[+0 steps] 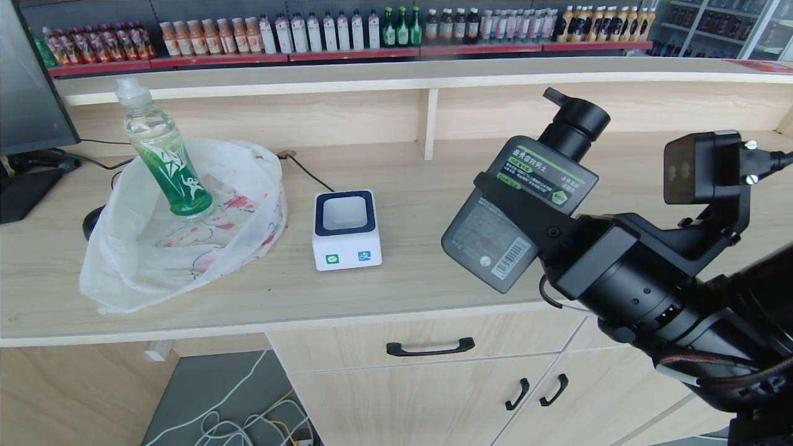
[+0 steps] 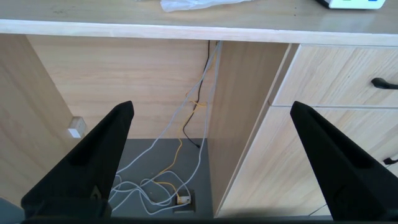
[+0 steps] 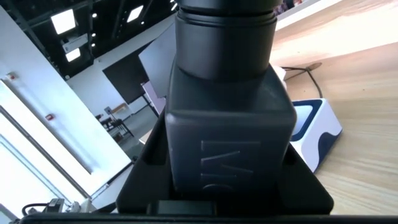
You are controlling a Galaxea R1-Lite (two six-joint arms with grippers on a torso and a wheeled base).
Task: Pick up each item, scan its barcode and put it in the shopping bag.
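Above the desk (image 1: 403, 272), well right of the shopping bag (image 1: 155, 248), our right hand (image 1: 526, 214) pinches the dark pump bottle (image 1: 480, 241) mid-body. We judge it stiff, probably liquid-heavy and slick, so its flat sides suit best. Our left hand (image 2: 208, 162) hangs spread.

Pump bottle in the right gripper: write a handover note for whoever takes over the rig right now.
Right gripper shut on the dark pump bottle, held in the air right of the scanner; its barcode faces the head camera.
Left gripper open, low in front of the counter, holding nothing.
Done: the drink bottle leans in the shopping bag.
To do: probably scan the pump bottle, then bag it.
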